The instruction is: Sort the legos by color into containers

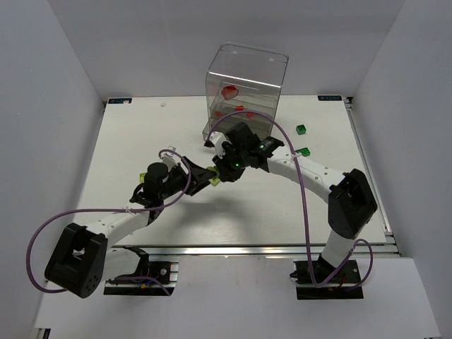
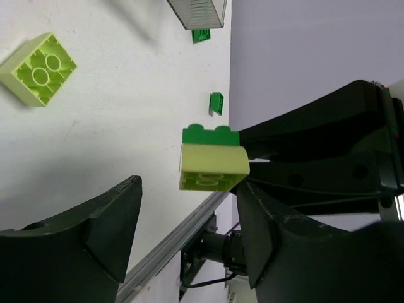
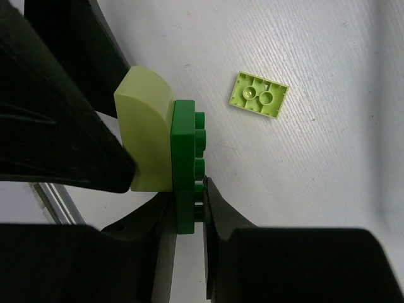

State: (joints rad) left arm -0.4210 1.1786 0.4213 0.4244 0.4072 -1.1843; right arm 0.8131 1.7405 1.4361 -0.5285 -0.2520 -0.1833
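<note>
My right gripper (image 3: pixel 187 189) is shut on a dark green lego plate (image 3: pixel 185 145), which has a yellow-green curved lego (image 3: pixel 146 132) stuck to its back. It holds the pair above the table centre (image 1: pixel 213 180). My left gripper (image 2: pixel 189 192) is open, and its jaws straddle the yellow-green lego (image 2: pixel 211 165). One black finger (image 3: pixel 69 139) rests against that lego. The clear container (image 1: pixel 246 85) stands at the back with red legos (image 1: pixel 229 91) inside. A loose yellow-green lego (image 3: pixel 259 95) lies on the table below.
Two dark green legos (image 1: pixel 301 129) (image 1: pixel 304 151) lie right of the container; they also show in the left wrist view (image 2: pixel 201 35) (image 2: pixel 216 103). The table (image 1: pixel 141 141) is white, with a metal rail (image 1: pixel 254 247) along its near edge.
</note>
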